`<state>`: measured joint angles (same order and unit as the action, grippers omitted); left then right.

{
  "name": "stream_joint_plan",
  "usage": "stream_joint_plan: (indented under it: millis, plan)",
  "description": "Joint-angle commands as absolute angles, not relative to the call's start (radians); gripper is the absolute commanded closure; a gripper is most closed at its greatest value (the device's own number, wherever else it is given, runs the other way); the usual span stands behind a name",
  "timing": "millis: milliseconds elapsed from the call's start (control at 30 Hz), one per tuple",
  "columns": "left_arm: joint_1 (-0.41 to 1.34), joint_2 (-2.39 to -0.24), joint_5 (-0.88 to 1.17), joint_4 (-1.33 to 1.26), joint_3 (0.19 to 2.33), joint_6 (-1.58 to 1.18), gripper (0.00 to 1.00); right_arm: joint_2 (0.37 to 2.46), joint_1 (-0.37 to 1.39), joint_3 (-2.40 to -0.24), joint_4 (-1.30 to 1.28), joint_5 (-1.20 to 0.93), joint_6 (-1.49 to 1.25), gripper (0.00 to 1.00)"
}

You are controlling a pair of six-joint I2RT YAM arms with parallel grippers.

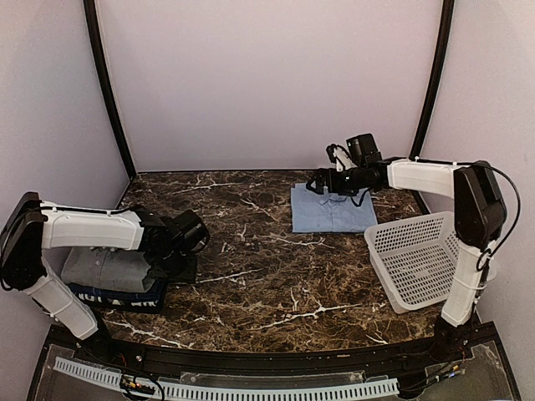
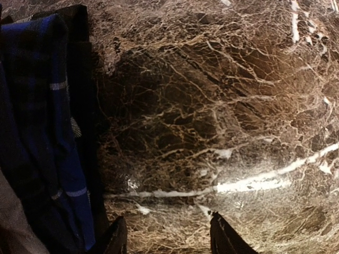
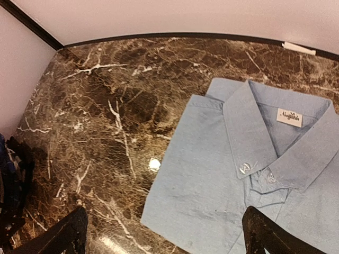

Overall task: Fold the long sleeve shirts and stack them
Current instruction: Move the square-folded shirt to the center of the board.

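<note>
The right hand [image 3: 167, 238] stands wide open, its two dark fingers [image 3: 58, 235] spread far apart with nothing gripped between them. It hangs over the light blue shirt [image 3: 228, 174], which lies folded flat with its buttoned collar facing up and a small white label [image 3: 288, 117] showing inside the neck. In the overhead view this shirt sits on the far right part of the brown marbled desk [image 1: 251, 276], with the right arm reaching in over its collar end. Just beside the shirt, toward the near right, a white lattice basket [image 1: 414, 259] rests tilted at the desk's right edge.

The left hand [image 2: 168, 241] is open too: its fingertips [image 2: 225, 238] show a plain gap with only bare marble beyond them. It hovers low over the desk, just to the right of a stack at the near left. There the grey shirt [image 1: 104, 267] lies folded on top of the navy shirt [image 1: 113, 296], whose white lettering shows along its near edge. The left wrist view catches dark blue cloth of that stack along its left side. The stack and the light blue shirt lie well apart.
</note>
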<state>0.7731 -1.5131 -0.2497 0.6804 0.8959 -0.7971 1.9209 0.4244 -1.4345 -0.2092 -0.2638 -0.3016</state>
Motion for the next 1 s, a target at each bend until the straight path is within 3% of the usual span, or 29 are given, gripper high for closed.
stream_joint_plan:
  millis: [0,333,967]
  plan:
    - [0.791,-1.531,-0.308,0.734,0.927,-0.817,0.50,1.809,0.452,-1.387,-0.155,-0.287,-0.329,0.01]
    - [0.802,-1.617,-0.447,0.800,0.972,-0.845,0.52,1.692,0.487,-1.324,-0.114,-0.282,-0.360,0.01]
    - [0.700,-1.825,-0.594,0.795,1.073,-0.718,0.69,1.638,0.487,-1.266,-0.119,-0.272,-0.356,0.01]
